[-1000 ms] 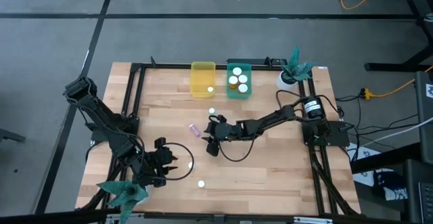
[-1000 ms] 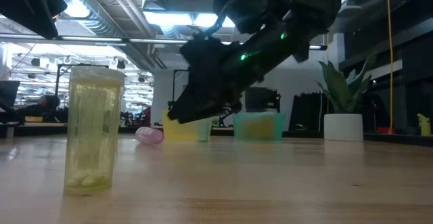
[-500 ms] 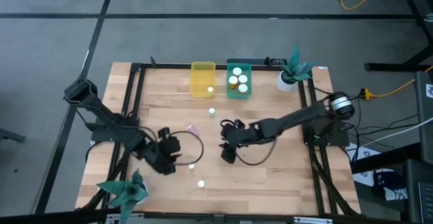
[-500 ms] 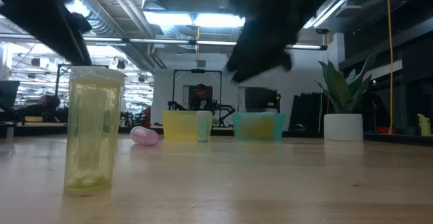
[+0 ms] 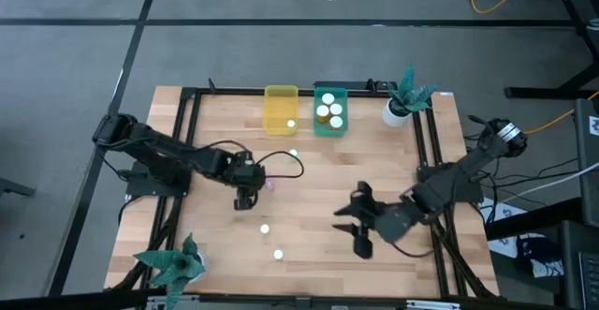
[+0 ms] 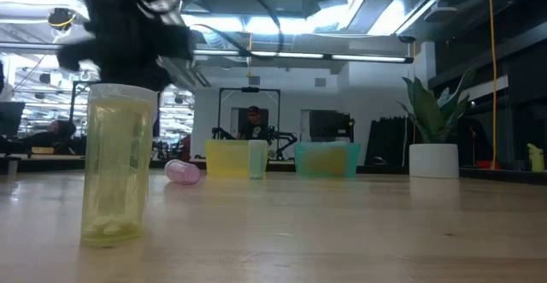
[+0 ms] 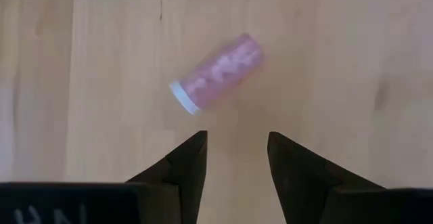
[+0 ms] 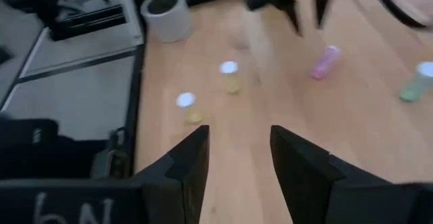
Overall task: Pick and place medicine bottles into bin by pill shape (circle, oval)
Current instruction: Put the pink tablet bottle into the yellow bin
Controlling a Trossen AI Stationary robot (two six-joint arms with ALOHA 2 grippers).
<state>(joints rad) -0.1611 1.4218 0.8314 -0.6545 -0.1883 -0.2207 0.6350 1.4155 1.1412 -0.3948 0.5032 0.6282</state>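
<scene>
- Counter [image 5: 374, 165]: wooden top carrying both arms, the two bins and the loose bottles. Bins sit side by side at the far edge, probably so either arm can reach them.
- Left arm: stretched across the counter toward its middle. Left gripper [image 5: 245, 194] hangs over the pink bottle, pointing down, which suits a top grasp on a bottle that lies flat.
- Right arm: pulled back to the right front of the counter, well apart from every bottle. Judged to be waiting clear of the left arm's work.
- Yellow bin [image 5: 280, 110]: holds one white-capped bottle [image 5: 291, 124]. Teal bin [image 5: 329, 110], just beside it, holds four white-capped bottles. The split presumably follows pill shape; pill shape cannot be read from these views.
- Left gripper, wrist view [image 7: 237, 158]: jaws part open, a moderate gap, nothing between them. The pink bottle lies just ahead of the fingertips, not touching them, tilted across the jaw line.
- Right gripper [image 8: 238, 160]: jaws narrowly open, holding nothing, bare wood beyond them.
- Pink bottle [image 7: 216, 74]: on its side, white cap at one end, pink pills faintly visible through the wall. Next target, in my judgement; the jaws need to come down around its body.
- Remaining loose bottles: one upright near the bins [image 5: 293, 155], two upright toward the near edge [image 5: 265, 228] and [image 5: 277, 253]. The yellow-green one [image 6: 118, 163] stands close to the low camera, pills at its bottom.
</scene>
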